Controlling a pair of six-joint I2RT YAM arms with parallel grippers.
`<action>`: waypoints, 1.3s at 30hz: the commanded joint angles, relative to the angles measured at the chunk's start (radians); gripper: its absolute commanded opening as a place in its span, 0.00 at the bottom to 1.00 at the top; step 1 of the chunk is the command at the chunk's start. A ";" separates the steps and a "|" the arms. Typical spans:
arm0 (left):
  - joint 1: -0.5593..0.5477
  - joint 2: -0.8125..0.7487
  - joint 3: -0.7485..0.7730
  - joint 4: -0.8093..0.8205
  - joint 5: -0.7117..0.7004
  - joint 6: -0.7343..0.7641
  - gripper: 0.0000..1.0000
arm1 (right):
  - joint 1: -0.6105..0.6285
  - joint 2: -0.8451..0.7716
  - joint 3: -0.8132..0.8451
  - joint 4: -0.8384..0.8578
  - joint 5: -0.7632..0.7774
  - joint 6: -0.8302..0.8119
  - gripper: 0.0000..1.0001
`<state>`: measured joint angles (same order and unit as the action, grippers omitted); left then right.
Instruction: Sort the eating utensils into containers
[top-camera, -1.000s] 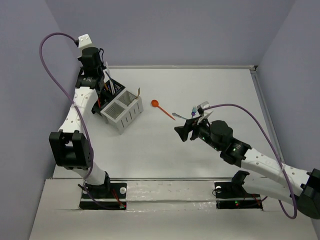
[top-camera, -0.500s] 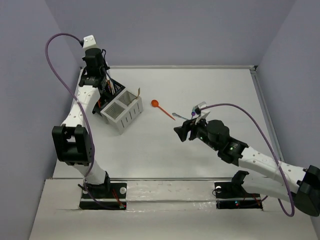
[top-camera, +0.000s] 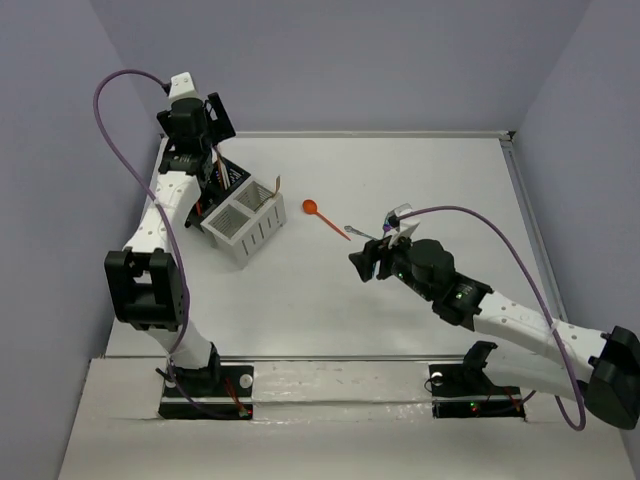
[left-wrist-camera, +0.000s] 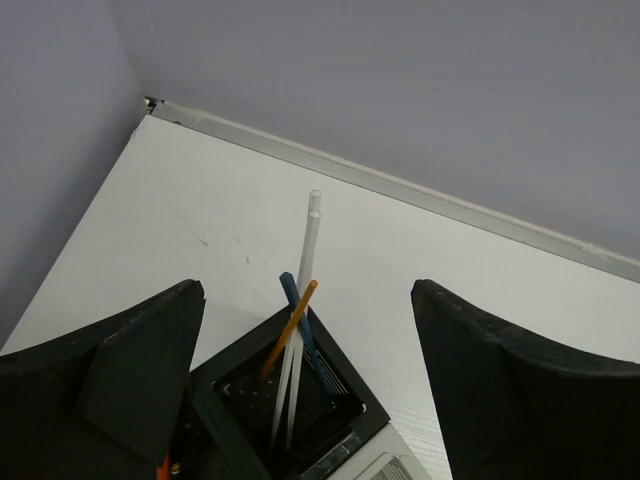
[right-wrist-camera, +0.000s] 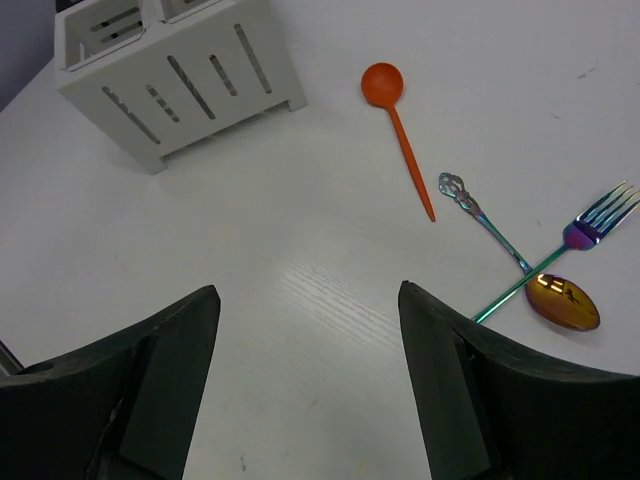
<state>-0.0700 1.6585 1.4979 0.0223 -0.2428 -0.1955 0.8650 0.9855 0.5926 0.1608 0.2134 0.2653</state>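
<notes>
Black left gripper (left-wrist-camera: 307, 292) wide, empty, above black caddy (left-wrist-camera: 362, 408), right gripper (right-wrist-camera: 308, 290) wide, empty, near orange spoon (right-wrist-camera: 401, 140)

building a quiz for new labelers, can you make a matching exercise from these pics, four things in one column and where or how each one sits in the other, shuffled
Things:
1. orange spoon
2. white caddy
3. black caddy
4. teal-handled fork

Descriptions:
a. holds upright sticks
b. lies crossed with the handle of a gold-bowled spoon
c. lies flat by itself, touching nothing
d. slotted sides, stands right beside the other container

Pairs: 1-c, 2-d, 3-a, 4-b
</notes>
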 joint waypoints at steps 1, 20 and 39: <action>-0.002 -0.126 0.028 0.062 0.082 -0.082 0.98 | 0.005 0.007 0.026 0.011 0.053 -0.009 0.77; -0.162 -0.892 -0.553 0.022 0.362 -0.159 0.99 | -0.035 0.231 0.128 -0.099 -0.028 -0.043 0.59; -0.162 -1.132 -0.768 0.027 0.432 -0.144 0.99 | -0.167 0.745 0.555 -0.268 -0.149 -0.162 0.42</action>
<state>-0.2337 0.5610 0.7383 0.0212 0.1680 -0.3565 0.7284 1.6352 1.0172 -0.0402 0.0879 0.1780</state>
